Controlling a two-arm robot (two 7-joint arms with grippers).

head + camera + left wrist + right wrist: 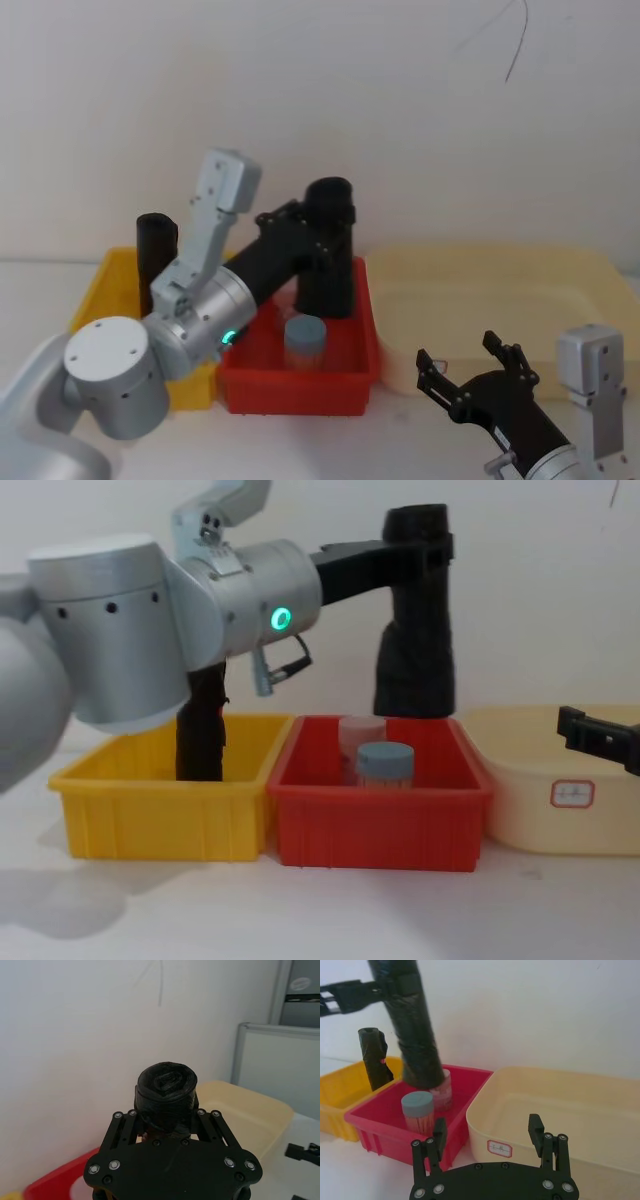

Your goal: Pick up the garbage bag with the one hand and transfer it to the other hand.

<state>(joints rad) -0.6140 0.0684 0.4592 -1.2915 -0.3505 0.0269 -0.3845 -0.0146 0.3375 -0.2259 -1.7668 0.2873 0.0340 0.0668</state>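
Right, the left gripper (325, 228) has its two fingers clamped on the garbage bag (328, 270), gripping it just under the wider band at the top. The silver-grey arm with its green ring light comes in from the left of the red bin (300, 388). The black roll hangs roughly upright over the back of that bin. Seen from the chest, its lower end sits about level with the bin's rim, and from the right wrist it looks clear of the bin floor. Inside the red bin, in front of the bag, stands a blue-lidded jar (304, 340), and a clear jar (360, 732) stands close by the bag's lower end. To the left of the red bin, side by side with it, is the yellow bin (110, 270), and a slimmer black roll (155, 250) stands in it. The cream tub (500, 290) sits just to the right of the red bin. The right gripper (457, 350) is low down to the right of the red bin and nearer the robot, with its fingers spread apart and nothing between them.
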